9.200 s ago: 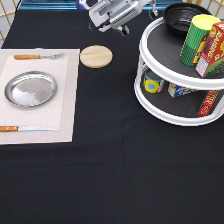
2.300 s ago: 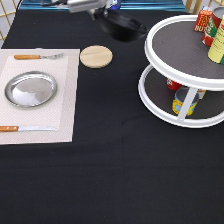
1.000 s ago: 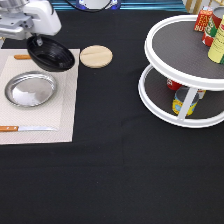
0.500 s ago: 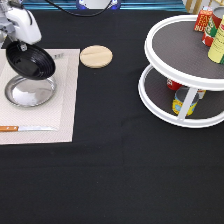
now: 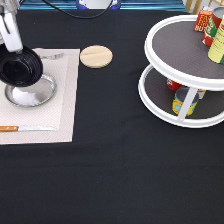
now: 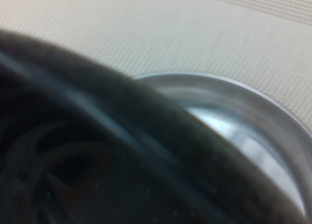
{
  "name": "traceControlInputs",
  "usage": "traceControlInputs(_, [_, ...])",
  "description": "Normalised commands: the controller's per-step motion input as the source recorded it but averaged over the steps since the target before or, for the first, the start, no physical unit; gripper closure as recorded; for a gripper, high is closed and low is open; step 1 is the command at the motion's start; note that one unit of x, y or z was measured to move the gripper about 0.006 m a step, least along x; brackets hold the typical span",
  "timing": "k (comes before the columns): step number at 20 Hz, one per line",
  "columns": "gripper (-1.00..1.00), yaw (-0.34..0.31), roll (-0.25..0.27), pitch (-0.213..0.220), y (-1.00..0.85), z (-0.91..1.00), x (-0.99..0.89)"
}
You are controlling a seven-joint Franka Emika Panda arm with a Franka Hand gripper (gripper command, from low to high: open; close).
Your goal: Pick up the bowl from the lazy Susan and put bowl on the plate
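Observation:
The glossy black bowl hangs tilted in my gripper at the exterior view's upper left. The gripper is shut on the bowl's rim. The bowl is just above the shiny silver plate and covers its far part. The plate lies on a pale placemat. In the wrist view the dark bowl fills most of the picture, with the plate's rim beside it. The white two-tier lazy Susan stands at the exterior view's right, far from the gripper, with no bowl on it.
A pale round wooden disc lies next to the placemat. A knife lies on the placemat's near side and a fork on its far side. Cans and boxes stand on the lazy Susan's top shelf, and cans on the lower shelf.
The bowl was lifted off the lazy Susan and carried to the exterior view's left. In the last second it came down over the plate, still held.

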Motion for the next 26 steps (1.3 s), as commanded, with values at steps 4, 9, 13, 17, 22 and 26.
traceControlInputs(4, [1.0,-0.057,-0.065,0.064,0.21,-0.64,0.11])
traceControlInputs(9, [1.0,0.004,-0.045,0.153,0.28,-0.09,0.02])
traceControlInputs(13, [1.0,0.0,-0.02,0.189,0.15,-0.1,0.31])
traceControlInputs(17, [1.0,-0.095,-0.044,0.158,0.0,-0.39,0.29])
traceControlInputs(22, [-1.0,-0.113,-0.16,0.149,0.1,-0.23,0.29])
traceControlInputs(26, [-1.0,-0.023,-0.153,0.167,0.15,0.4,0.28])
